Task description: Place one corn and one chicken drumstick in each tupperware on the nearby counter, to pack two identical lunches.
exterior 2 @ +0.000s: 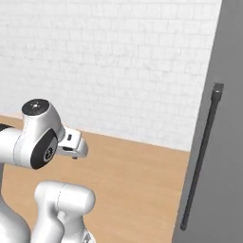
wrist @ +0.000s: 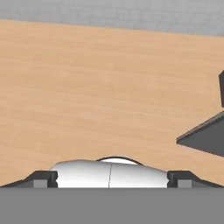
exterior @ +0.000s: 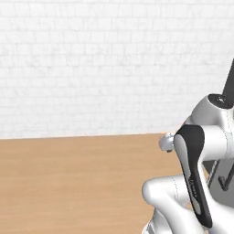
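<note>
Nearest, in the hand view: the gripper has its two dark fingertips set far apart at the lower corners, nothing between them. Spread wide, empty.

Beyond the tips lies light wooden floor, bare grain running across. A dark grey slab cuts in from the right of that view, its nature unclear from here.

Left base view: the arm is folded low at lower right, white shells and dark joint cover. Same floor past it, ending at a white brick wall.

Right base view: the folded arm at lower left, floor beyond, then the wall. At right stands a tall dark grey panel with a long black vertical handle; probably a fridge or tall cabinet door, judging by the handle.

Task things: no corn, drumstick, tupperware or counter can be made out in these frames; I cannot say where they sit. Judgement: the task is at its start, and the base must first bring the worktop into sight.

Risks, as I read it:
- Grey panel sits close on the right; turning or driving that way could clip it or the handle with the arm.
- Reaching before anything is located would be blind.
- Floor and worktop share similar wood tone; mistaking one for the other could misplace a reach.
</note>
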Motion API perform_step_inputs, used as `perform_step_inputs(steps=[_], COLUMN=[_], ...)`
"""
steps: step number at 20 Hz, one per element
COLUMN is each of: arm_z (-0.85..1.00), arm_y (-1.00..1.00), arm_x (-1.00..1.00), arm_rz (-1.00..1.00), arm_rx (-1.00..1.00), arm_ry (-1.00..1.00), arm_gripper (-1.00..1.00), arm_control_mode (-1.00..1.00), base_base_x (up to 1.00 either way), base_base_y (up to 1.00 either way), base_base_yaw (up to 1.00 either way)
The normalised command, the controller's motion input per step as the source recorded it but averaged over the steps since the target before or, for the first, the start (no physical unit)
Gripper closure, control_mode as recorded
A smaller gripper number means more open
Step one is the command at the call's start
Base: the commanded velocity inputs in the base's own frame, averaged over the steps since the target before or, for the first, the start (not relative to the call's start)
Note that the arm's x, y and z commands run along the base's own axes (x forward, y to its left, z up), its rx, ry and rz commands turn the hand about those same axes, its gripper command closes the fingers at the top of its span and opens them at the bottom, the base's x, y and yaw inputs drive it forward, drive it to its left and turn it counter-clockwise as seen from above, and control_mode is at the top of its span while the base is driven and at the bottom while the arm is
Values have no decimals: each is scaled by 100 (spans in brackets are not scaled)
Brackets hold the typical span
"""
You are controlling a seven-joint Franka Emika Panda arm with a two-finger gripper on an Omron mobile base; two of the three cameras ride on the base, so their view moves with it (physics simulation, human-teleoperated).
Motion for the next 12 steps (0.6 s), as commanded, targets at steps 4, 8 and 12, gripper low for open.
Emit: perform_step_inputs(steps=[4, 8, 12], arm_z=[0, 0, 0], arm_y=[0, 0, 0], arm_x=[0, 0, 0], arm_rz=[0, 0, 0], arm_rx=[0, 0, 0], arm_ry=[0, 0, 0], arm_gripper=[-100, -100, -100], arm_control_mode=[100, 100, 100], base_base_x=[100, 100, 100], base_base_y=[70, 83, 73], base_base_yaw=[-35, -59, -66])
